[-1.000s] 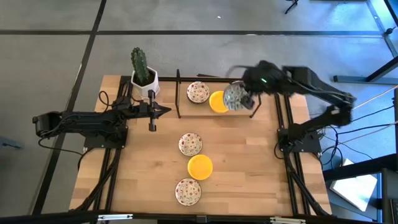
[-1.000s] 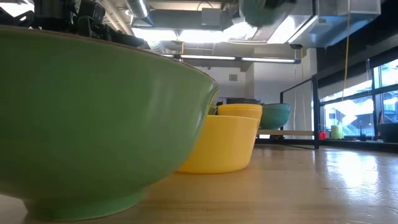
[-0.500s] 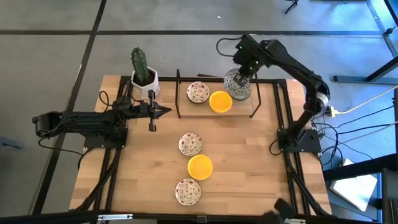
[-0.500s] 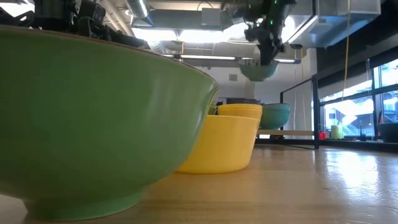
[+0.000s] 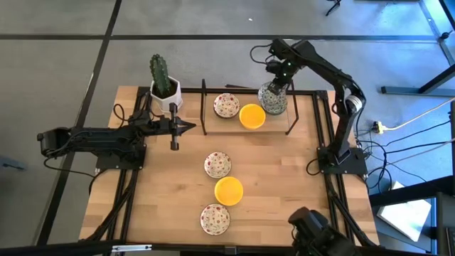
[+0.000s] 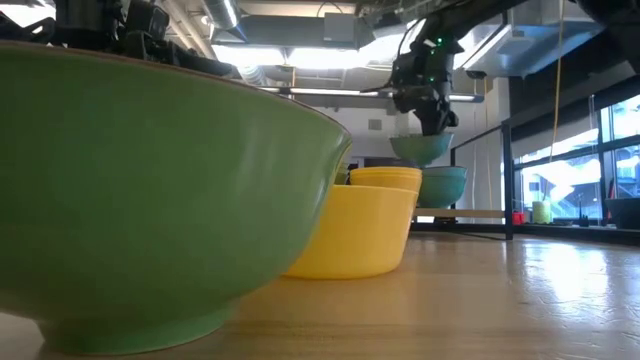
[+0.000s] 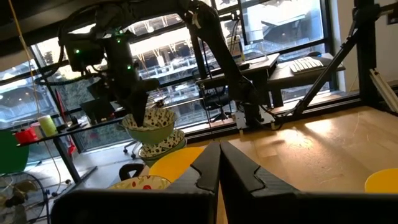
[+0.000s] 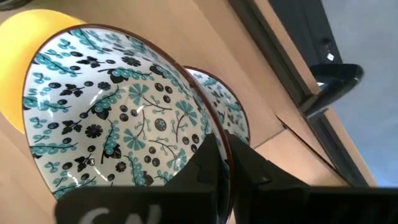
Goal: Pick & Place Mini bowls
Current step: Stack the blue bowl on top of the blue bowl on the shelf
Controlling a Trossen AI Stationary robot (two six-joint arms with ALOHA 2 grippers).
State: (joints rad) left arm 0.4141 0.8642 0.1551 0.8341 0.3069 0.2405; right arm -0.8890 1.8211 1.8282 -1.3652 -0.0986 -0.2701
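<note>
My right gripper [image 5: 277, 82] is at the table's far side, shut on a white bowl with grey-green pattern [image 5: 272, 98] [image 8: 112, 118]. That bowl hangs right over a second patterned bowl [image 8: 227, 109] [image 6: 443, 186]; whether they touch I cannot tell. A red-speckled bowl [image 5: 226, 105] and a yellow bowl [image 5: 251, 116] sit beside them. A red-speckled bowl [image 5: 217, 164], a yellow one [image 5: 229, 190] and another red-speckled one [image 5: 215, 218] stand in a row mid-table. My left gripper [image 5: 186, 126] [image 7: 219, 165] waits shut at the table's left. My right gripper pinches the patterned bowl's rim [image 8: 214, 134], one finger inside [image 8: 208, 158] and one outside [image 8: 255, 168]. The fingers come from above, pointing down. The bowl sits upright below them [image 6: 420, 148], straight over the other patterned bowl.
A white pot with a cactus [image 5: 165, 89] stands at the far left. A dark wire frame [image 5: 205, 107] borders the far bowls. In the low view a large green bowl [image 6: 150, 190] and yellow bowls [image 6: 365, 225] fill the foreground. Bare wood lies right of the middle row.
My right gripper has carried the patterned bowl toward the table's far edge and lowered it, from high up down to just over the other patterned bowl. It has stayed shut on the rim. The other bowls have kept their places.
</note>
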